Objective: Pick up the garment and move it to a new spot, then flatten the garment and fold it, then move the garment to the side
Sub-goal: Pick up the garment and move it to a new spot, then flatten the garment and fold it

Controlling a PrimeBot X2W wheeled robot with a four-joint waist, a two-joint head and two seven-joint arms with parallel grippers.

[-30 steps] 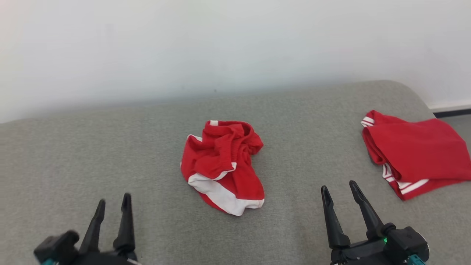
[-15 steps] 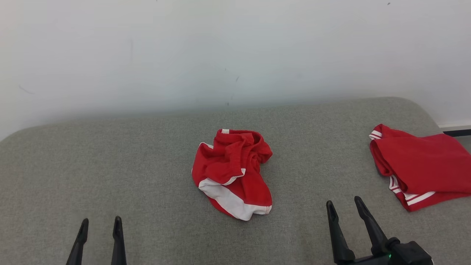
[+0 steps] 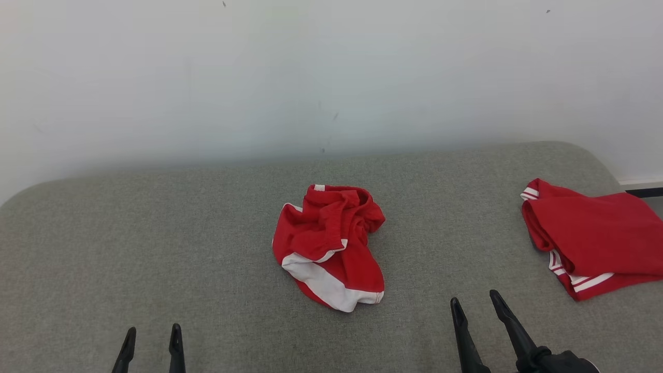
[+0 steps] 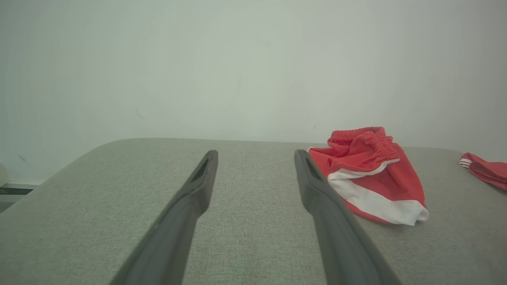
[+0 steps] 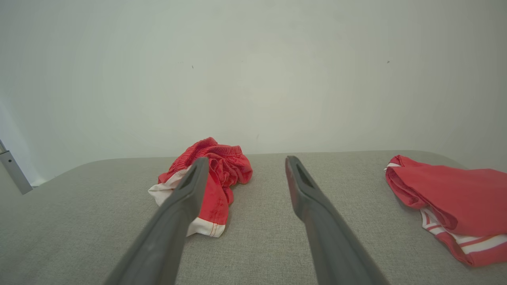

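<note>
Garment [image 3: 329, 246] lies crumpled on the grey tabletop [image 3: 155, 248]. Left end effector [image 3: 153, 331] and right end effector [image 3: 474, 298] are spread, holding nothing. No step is done yet.

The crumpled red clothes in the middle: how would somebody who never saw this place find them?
Find the grey cushioned surface in front of the white wall. Near its middle lies the crumpled red garment, bunched into a heap. Unlike the other red garment to the right, which lies flat with thin white stripes, it has one broad white band along its near edge.
</note>
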